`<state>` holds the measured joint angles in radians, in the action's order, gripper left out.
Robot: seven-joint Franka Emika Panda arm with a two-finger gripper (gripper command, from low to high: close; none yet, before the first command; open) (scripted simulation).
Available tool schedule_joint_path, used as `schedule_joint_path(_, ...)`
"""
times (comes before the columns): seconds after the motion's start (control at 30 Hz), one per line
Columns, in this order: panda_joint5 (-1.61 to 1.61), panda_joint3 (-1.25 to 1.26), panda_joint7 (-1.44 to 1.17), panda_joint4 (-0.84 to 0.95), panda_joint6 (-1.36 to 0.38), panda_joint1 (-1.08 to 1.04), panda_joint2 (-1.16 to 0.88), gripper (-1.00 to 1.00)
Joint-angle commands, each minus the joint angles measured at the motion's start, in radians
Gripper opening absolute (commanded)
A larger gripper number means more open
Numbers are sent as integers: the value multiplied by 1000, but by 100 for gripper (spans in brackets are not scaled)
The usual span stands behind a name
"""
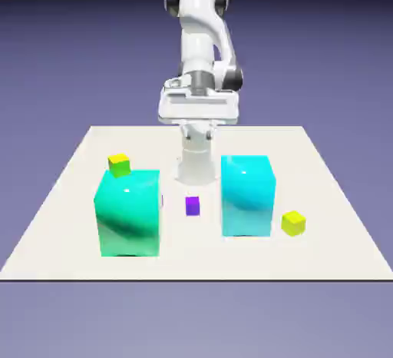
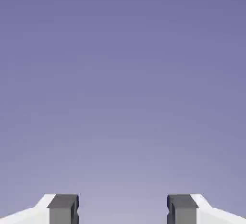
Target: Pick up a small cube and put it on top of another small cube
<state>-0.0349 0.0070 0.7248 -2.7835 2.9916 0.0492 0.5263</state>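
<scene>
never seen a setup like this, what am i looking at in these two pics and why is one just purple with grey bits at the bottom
It is a computer-rendered white robot arm near the middle of a pale table. One picture looks at the whole scene from across the table. The other comes from a camera on the arm's hand: the grey bits are its two fingertips, apart, with only backdrop beyond, so the gripper holds nothing. On the table stand a big teal cube and a big cyan cube, a tiny purple cube between them, and two small yellow-green cubes: one on top of the teal cube, one right of the cyan.
</scene>
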Motion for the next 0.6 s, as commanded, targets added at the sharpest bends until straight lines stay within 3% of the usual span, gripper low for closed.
schedule_joint_path(0.0, -29, 6, -13, 22, -38, 31, -36, 0)
schedule_joint_path(0.57, -521, 105, -242, 396, -678, 555, -652, 0)
